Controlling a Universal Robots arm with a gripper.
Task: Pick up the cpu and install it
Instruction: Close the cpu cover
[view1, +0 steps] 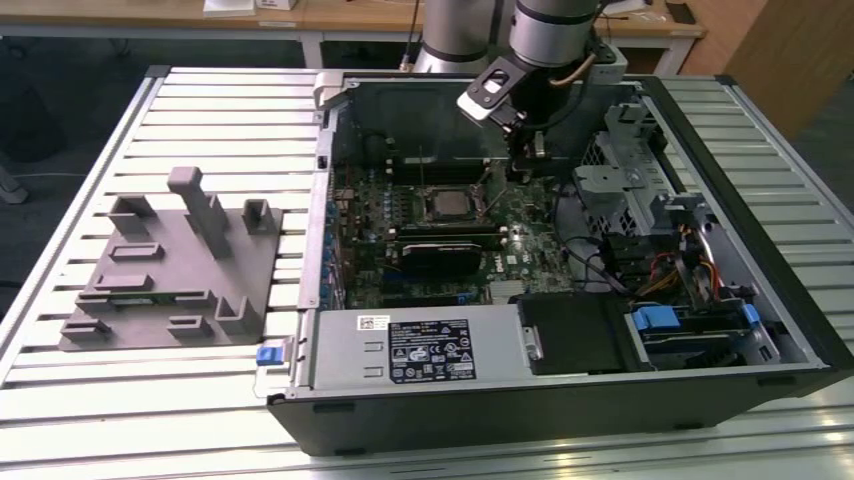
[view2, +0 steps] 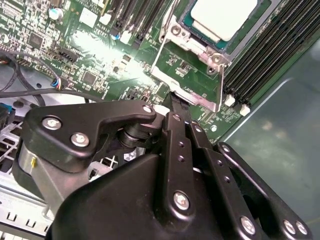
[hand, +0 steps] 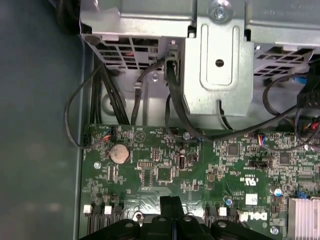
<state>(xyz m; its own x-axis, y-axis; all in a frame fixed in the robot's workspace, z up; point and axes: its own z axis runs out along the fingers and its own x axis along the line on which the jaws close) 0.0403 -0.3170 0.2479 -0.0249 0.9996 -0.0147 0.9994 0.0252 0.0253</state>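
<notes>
Two fingers pressed tip to tip, nothing between them: that is how my claw (hand: 171, 204) stands, narrow and empty, in both wrist views. In the exterior view it hangs low inside the open computer case (view1: 400, 100), over the motherboard (hand: 160, 175) near the corner beside the metal drive cage (hand: 220, 60).

The cpu (view2: 222, 17) is not with me. Its pale metal top lies flat in the socket toward the middle of the board, alongside the rows of memory slots (view2: 265, 55).

Between the chip and my fingertips lies the socket's thin metal load frame (view2: 187, 75). It seems swung out from the socket rather than folded over the chip, though I cannot be sure. My tips sit just beside its outer end.

So I judge the fetching and the setting-down done, and securing the chip to be the step in hand. Any move from here calls for a light, well-aimed push with my closed tips on that thin frame alone. It must stay clear of the small parts soldered along the board's edge, and of the chip's top.
</notes>
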